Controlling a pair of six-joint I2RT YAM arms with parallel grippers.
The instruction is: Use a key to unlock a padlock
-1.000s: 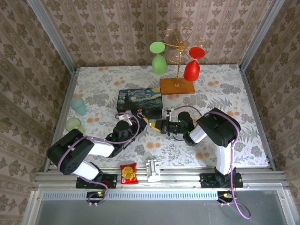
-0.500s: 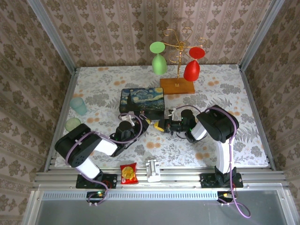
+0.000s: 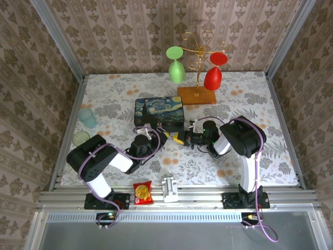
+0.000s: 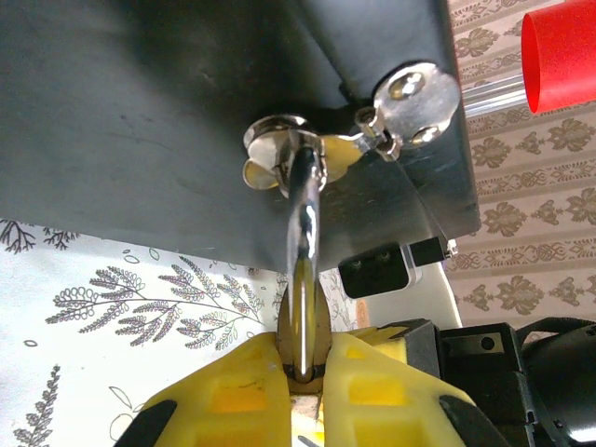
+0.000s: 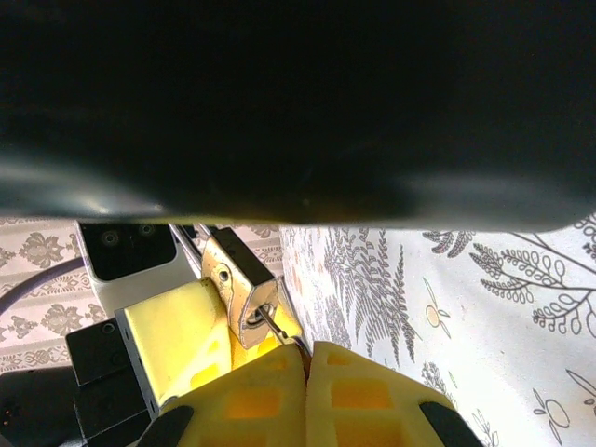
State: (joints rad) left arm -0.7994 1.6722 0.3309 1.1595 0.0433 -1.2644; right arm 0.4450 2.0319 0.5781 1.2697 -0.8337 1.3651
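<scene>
— What is held at the centre of the overhead view, just below the dark rectangular box painted with a starry night scene (image 3: 158,111)?

— The small padlock with a brass-gold square body and silver U-shaped shackle (image 5: 240,284) is held there, between the two grippers. At bottom centre of the left wrist view, the left gripper (image 4: 304,361) is seen closed tight on the padlock's brass body. The body is pinched between its yellow pads, and the silver shackle runs up to a silver metal fitting (image 4: 275,154) on the box's dark side.

— And the key?

— At bottom centre of the right wrist view, the right gripper (image 5: 306,368) is seen clamped on a thin silver metal key (image 5: 277,328). The key's tip is set in the padlock's keyhole, left of centre. Whether the shackle is released cannot be told.
</scene>
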